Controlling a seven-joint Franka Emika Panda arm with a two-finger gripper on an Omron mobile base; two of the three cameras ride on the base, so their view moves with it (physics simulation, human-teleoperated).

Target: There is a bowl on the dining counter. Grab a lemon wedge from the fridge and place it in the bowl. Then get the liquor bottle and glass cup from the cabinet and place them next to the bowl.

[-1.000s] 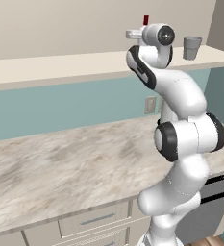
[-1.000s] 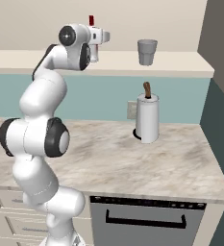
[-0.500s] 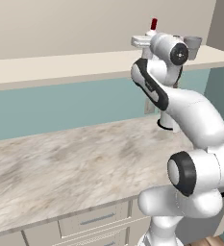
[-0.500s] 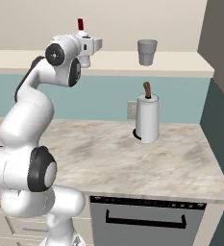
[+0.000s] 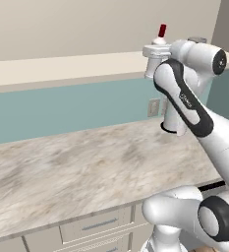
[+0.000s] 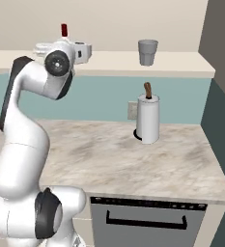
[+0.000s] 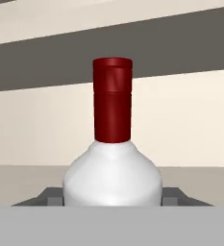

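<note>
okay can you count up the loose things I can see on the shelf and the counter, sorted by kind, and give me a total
Bottles: 0, the liquor bottle with the red cap is held in the gripper.
Cups: 1, the glass cup, on the shelf.
Paper towel rolls: 1, the paper towel roll, on the counter.
Total: 2

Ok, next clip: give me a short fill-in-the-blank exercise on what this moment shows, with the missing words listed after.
1. The liquor bottle has a cap coloured ____.
2. The glass cup stands upright on the ____.
3. Below the cup, on the stone counter, stands a roll of ____.
4. In the hand view, the pincer fingers sit on either side of the ____.

Missing words: red; shelf; paper towels; bottle
</note>
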